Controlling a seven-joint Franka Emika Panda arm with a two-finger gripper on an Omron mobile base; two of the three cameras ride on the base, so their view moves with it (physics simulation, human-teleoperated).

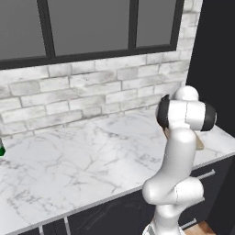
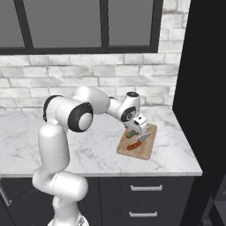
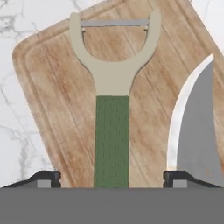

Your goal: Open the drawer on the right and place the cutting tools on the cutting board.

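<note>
The green-handled peeler (image 3: 112, 131) is lying on the cutting board (image 3: 52, 100), its long axis running straight away from our gripper (image 3: 112, 179), with the knife (image 3: 194, 131) just beside it on the board. Our fingers (image 3: 46, 178) are standing wide either side of the handle, gripping nothing, and we are ready to close on it.

1. My kitchen is evenly and softly lit in all three views; I can't pick out a single light source.
2. The window panes (image 1: 92, 25) behind me are flat grey, with no glare.
3. My arm (image 2: 66, 145) has smooth shading on its white shells and only faint shadows beneath it.
4. The base views are coarse and slightly blurred.
5. Up close, the cutting board (image 3: 52, 100) grain looks soft and pixelated.
</note>
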